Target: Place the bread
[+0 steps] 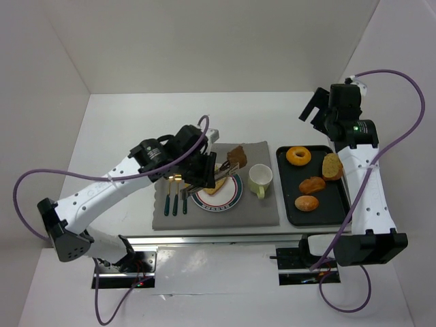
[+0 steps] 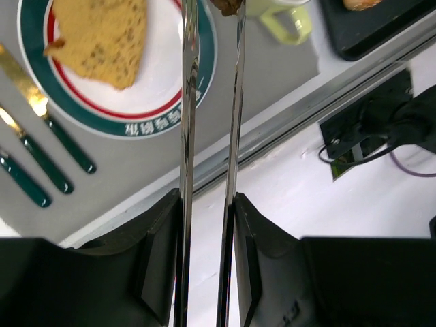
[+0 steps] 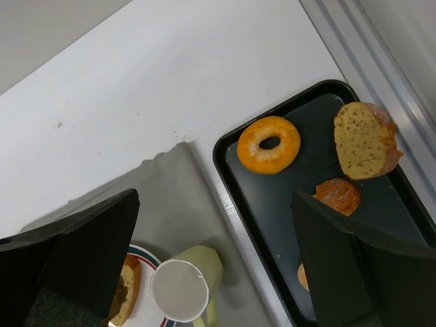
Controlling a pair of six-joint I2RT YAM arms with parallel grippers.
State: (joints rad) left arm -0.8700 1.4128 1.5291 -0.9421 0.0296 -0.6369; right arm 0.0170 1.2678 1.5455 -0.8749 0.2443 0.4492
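The left gripper [image 2: 208, 208] is clamped on tongs [image 2: 187, 102]. The pinched dark chunk [image 2: 227, 5] is mostly cut off. The right gripper [image 3: 214, 231] is held open.

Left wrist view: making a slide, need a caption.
Left hand grips tongs pinching a dark chunk; toast slice lies on the plate.

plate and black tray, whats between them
A pale green mug stands on the grey mat between the plate and the tray; the top external view shows it.
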